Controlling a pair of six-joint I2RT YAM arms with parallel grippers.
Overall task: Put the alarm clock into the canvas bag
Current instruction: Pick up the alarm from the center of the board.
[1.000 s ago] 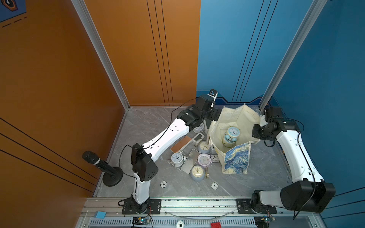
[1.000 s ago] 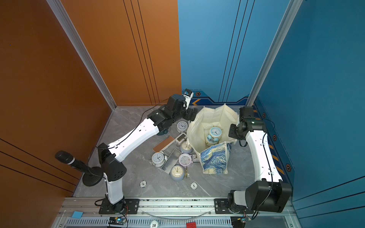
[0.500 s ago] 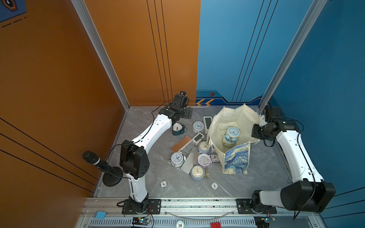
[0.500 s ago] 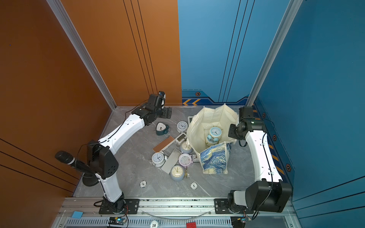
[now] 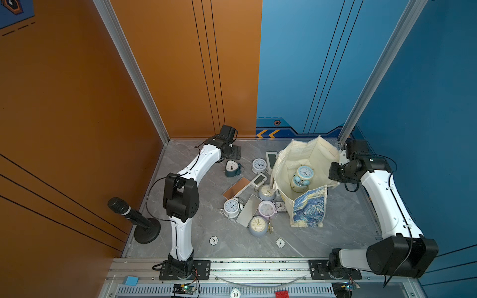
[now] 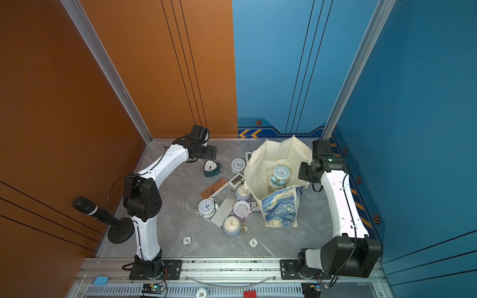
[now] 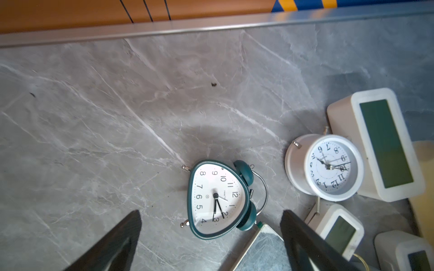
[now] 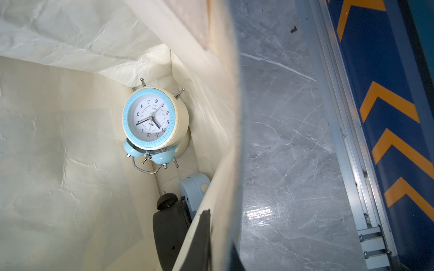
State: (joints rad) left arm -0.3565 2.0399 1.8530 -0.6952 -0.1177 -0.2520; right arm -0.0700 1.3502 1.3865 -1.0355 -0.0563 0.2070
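Grasp judged pending: the open-jawed left gripper (image 7: 210, 211) is to be lowered onto the teal triangular alarm clock (image 5: 232, 167), mid-frame in both top views, while the cream starry-print canvas bag (image 5: 309, 209) is clamped by the right gripper (image 5: 333, 172).

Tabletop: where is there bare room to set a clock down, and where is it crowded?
Bare: the front strip between the clock pile and the front rail, holding only two round markers; the patch between canvas bag and right arm; the back strip behind the teal alarm clock. Crowded: from that clock to the bag.
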